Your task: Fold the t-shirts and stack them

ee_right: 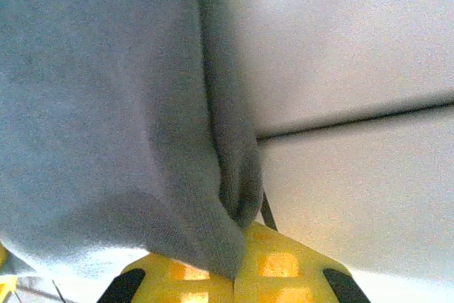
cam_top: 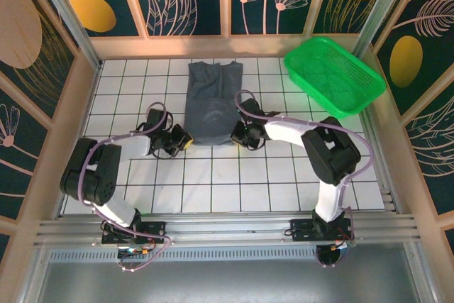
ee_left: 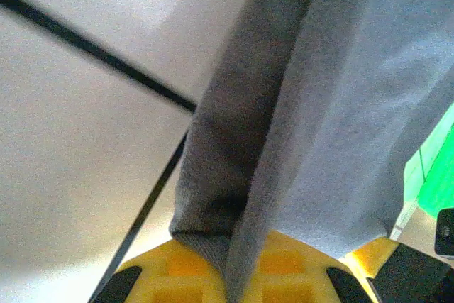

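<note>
A dark slate-grey t-shirt point(cam_top: 211, 101) lies as a long narrow strip on the white tiled table, running from the back towards the middle. My left gripper point(cam_top: 186, 140) is shut on the t-shirt's near left corner, and my right gripper point(cam_top: 237, 135) is shut on its near right corner. In the left wrist view the grey t-shirt point(ee_left: 305, 104) runs down into the closed yellow jaws of the left gripper point(ee_left: 237, 282). The right wrist view shows the t-shirt point(ee_right: 113, 118) pinched the same way in the right gripper point(ee_right: 234, 278), folds bunched just above the jaws.
A green mesh basket point(cam_top: 333, 74) stands tilted at the back right corner. Wooden walls with painted panels close in the table point(cam_top: 213, 186) on three sides. White tiles lie bare in front of both grippers.
</note>
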